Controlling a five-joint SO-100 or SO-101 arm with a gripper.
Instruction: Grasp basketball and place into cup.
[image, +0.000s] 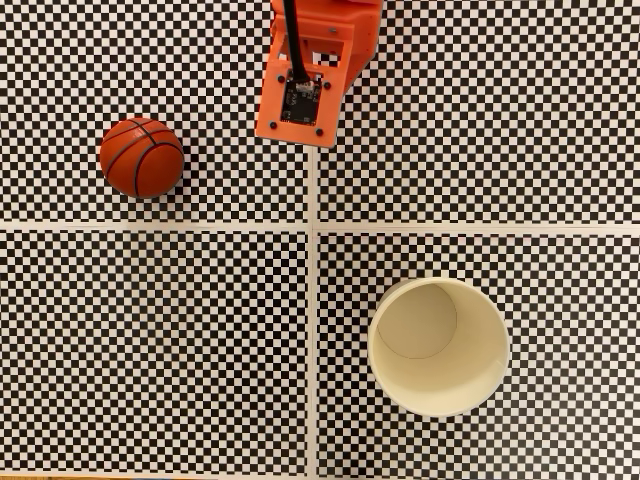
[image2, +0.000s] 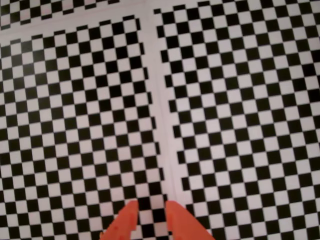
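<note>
While the arm (image: 305, 85) sits at the top edge of the fixed view, the fingers (image2: 150, 220) show in the wrist view as two orange tips slightly spread, a narrow gap, pinching nothing. Basketball (image: 141, 157) lies on the checkered tabletop (image: 150, 350), left of the arm, untouched. Cup (image: 438, 346) stands upright lower right, well apart from the ball, mouth open.

Risks: ball is round and free, so an off-centre close would likely squirt it away; that narrow gap probably needs widening first. A low carry could clip the cup rim and tip it.

Room: open tabletop all around both; ball is nearer the left edge.
</note>
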